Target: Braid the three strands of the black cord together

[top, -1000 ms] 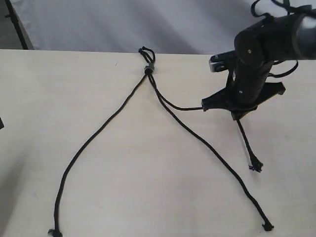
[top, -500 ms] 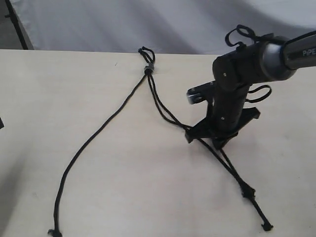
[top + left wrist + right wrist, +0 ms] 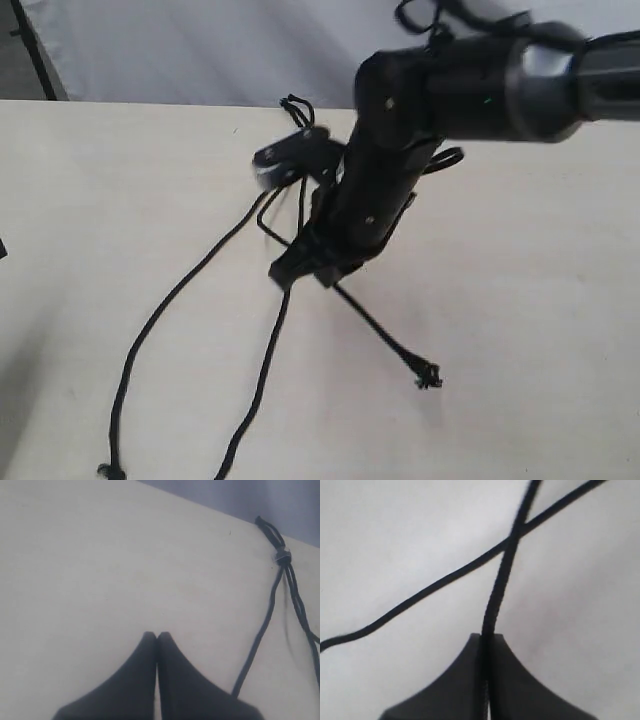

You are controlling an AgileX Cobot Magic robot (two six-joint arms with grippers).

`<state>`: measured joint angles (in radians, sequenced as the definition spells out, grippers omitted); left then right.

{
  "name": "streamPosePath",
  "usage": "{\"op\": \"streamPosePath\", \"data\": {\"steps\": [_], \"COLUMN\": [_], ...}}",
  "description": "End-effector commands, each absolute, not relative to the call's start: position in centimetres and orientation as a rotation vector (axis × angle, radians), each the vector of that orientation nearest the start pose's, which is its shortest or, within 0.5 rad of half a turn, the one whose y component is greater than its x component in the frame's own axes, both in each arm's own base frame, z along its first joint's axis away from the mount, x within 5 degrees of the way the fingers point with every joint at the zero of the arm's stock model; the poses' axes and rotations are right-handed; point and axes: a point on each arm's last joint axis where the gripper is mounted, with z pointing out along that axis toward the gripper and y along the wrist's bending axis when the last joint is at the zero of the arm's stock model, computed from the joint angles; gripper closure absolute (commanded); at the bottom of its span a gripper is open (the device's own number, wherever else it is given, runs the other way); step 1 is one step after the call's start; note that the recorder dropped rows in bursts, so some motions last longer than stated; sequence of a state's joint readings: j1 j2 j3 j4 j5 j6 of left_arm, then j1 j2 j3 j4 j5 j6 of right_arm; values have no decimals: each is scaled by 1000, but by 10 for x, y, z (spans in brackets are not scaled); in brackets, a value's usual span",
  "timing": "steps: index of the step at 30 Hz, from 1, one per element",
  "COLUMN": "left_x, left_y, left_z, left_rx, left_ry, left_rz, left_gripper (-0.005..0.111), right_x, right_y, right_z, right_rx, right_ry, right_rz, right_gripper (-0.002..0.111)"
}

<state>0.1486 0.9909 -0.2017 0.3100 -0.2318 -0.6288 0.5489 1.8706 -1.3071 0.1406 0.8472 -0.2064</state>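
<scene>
The black cord's loops (image 3: 295, 104) lie at the table's far edge; my right arm hides the knot there. My right gripper (image 3: 303, 268) has reached across the middle and is shut on one strand (image 3: 501, 580), pinched between its fingers (image 3: 470, 650). A second strand (image 3: 435, 586) crosses over or under it. Below the gripper one strand (image 3: 385, 335) runs to a frayed tip (image 3: 430, 378). Another (image 3: 262, 375) drops toward the near edge. The left strand (image 3: 180, 290) curves down to its knotted tip (image 3: 105, 470). My left gripper (image 3: 157, 634) is shut on nothing, away from the knot (image 3: 281, 557).
The pale table (image 3: 520, 300) ends at a far edge with a grey-white backdrop (image 3: 200, 50) behind it. Black cables (image 3: 440, 160) loop from my right arm above the cord's top.
My right gripper has swept left across the table with its strand, from right of the cord to over its middle. The other right-hand strand has swung left with it.
</scene>
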Motion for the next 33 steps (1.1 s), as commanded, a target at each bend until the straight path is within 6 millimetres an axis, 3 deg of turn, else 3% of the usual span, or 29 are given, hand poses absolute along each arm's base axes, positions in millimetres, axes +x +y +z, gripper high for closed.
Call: {"op": "streamPosePath", "data": {"steps": [1, 6, 13, 20, 23, 24, 26, 28, 33], "left_x": [164, 164, 164, 164, 163, 163, 163, 165, 179], "left_y": [17, 17, 17, 16, 15, 14, 10, -5, -42], "left_z": [195, 195, 195, 194, 194, 193, 194, 197, 208], "left_rx": [-432, -432, -430, -365, -334, -331, -289, -129, 124], "left_ry": [1998, 1998, 1996, 2017, 2033, 2037, 2040, 2027, 2082], "left_rz": [-193, -193, -193, -165, -157, -167, -202, -295, -575], "left_gripper": [107, 107, 107, 107, 103, 99, 88, 78, 66], "right_x": [335, 352, 355, 354, 354, 352, 349, 347, 346], "right_y": [159, 100, 35, 31, 31, 30, 26, 23, 23], "right_z": [228, 224, 192, 189, 189, 189, 195, 211, 242], "right_rx": [-738, -541, -156, -87, -85, -115, -199, -231, -221], "right_ry": [2709, 2758, 2756, 2747, 2753, 2778, 2826, 2805, 2644], "right_rz": [185, 113, 108, 106, 107, 95, 16, -29, -33], "right_gripper": [108, 108, 108, 106, 72, 57, 38, 35, 35]}}
